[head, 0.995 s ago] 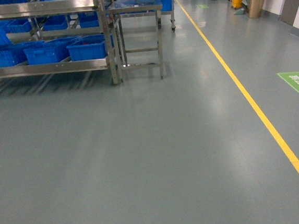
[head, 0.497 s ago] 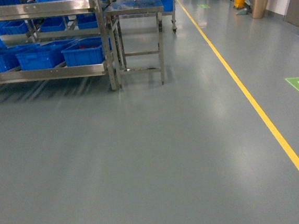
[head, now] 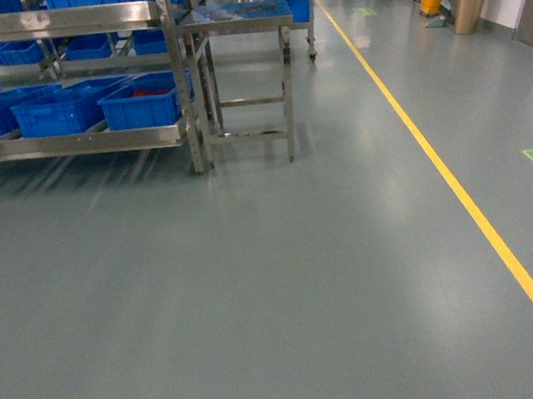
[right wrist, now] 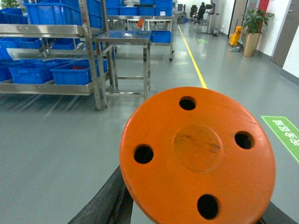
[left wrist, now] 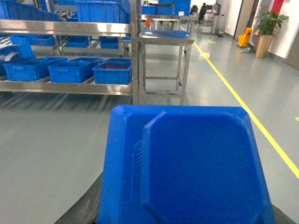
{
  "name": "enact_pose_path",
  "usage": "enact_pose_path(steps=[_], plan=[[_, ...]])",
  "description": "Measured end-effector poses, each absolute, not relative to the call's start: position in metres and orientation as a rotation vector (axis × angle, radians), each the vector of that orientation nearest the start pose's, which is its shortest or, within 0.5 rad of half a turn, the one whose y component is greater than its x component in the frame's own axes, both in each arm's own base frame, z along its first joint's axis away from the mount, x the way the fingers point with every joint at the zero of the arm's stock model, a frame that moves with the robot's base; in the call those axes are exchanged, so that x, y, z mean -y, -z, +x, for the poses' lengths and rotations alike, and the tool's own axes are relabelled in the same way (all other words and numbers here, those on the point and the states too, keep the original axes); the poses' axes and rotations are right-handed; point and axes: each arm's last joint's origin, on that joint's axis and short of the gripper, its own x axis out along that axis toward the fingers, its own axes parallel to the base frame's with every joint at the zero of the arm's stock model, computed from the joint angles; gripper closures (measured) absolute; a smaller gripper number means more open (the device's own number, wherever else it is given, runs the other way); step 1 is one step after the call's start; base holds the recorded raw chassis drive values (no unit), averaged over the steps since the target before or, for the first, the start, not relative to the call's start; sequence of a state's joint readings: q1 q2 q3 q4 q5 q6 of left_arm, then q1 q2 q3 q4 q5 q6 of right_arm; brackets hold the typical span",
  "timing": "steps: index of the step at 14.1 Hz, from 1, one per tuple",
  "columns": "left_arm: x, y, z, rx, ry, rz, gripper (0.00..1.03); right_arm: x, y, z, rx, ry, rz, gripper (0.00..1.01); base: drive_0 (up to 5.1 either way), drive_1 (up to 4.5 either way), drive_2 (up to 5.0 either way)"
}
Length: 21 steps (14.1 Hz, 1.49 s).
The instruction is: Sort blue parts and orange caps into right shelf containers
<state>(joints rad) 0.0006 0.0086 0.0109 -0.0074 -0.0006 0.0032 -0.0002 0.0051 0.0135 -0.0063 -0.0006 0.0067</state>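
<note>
Bright blue chunky plastic part (left wrist: 187,163), blocky with a raised faceted face: fills lower half of left wrist view, dead centre before the lens. Carried, by judgement, in left pincer; dark pincer edges just visible at the bottom corners, flanking the part. Fingers themselves hidden behind the part, so grip state cannot be told outright; position of the part consistent with being clamped.

Orange plastic cap (right wrist: 198,154), flat round top with four holes and a scuffed central disc: same arrangement in right wrist view, face-on to the lens. Dark pincer edges at lower left and lower right, hugging the cap. Grip again not directly visible; cannot tell closed from sight alone.

Reason for hold, by judgement: one piece per arm, kept tight and central for transport across the floor, not yet for release.

Neither pincer in head view; arms apparently tucked low.

Outward: stainless steel rack with shiny flat rails (head: 84,141) at upper left of head view, well apart from both carried pieces. Bright blue open-top plastic crates (head: 141,100) in a row on lower tier; nearest right-hand crate showing something red-orange inside, too small to identify. Further crates on upper tier. Small steel worktop on legs (head: 237,17) just beside the rack's right post. Grey floor (head: 255,284) between robot and rack; yellow floor line (head: 453,192) running away on the right.

Stage, by judgement: transit toward rack; deposit not yet begun.
</note>
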Motion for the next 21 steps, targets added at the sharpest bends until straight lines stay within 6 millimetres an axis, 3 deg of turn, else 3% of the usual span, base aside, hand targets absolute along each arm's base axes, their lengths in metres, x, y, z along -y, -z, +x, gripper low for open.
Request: enact_pose_path(steps=[21], plan=[[-0.0001, -0.166, 0.0976, -0.003, 0.0, 0.003, 0.6, 0.0, -0.167, 0.0972, 0.001, 0.0, 0.007, 0.59, 0.0, 4.22, -4.2]])
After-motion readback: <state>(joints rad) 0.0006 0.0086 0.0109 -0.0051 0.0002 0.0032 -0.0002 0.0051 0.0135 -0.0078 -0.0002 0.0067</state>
